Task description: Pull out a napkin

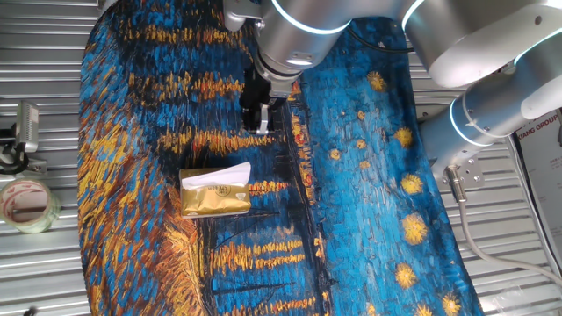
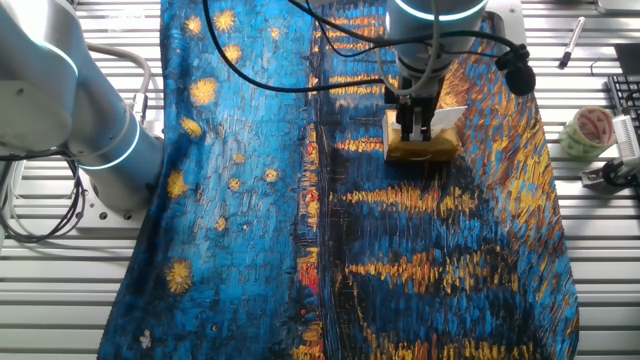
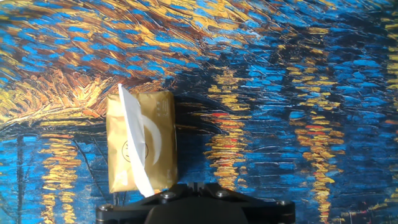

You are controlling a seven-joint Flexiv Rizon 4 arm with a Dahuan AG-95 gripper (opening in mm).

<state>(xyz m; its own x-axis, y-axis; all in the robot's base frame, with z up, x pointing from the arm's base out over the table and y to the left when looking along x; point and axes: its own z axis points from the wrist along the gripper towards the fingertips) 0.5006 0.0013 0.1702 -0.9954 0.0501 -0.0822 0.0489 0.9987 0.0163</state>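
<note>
Now the fingers (image 1: pixel 260 121) hang above the painted cloth (image 1: pixel 369 175) on the counter, at about 1 o'clock from the gold packet (image 1: pixel 213 199) in one fixed view, clear of it; spread or closed, I cannot tell. From the packet's top the napkin (image 1: pixel 219 175) sticks up white and crumpled, a thin upright sheet in the hand view (image 3: pixel 138 155)
</note>
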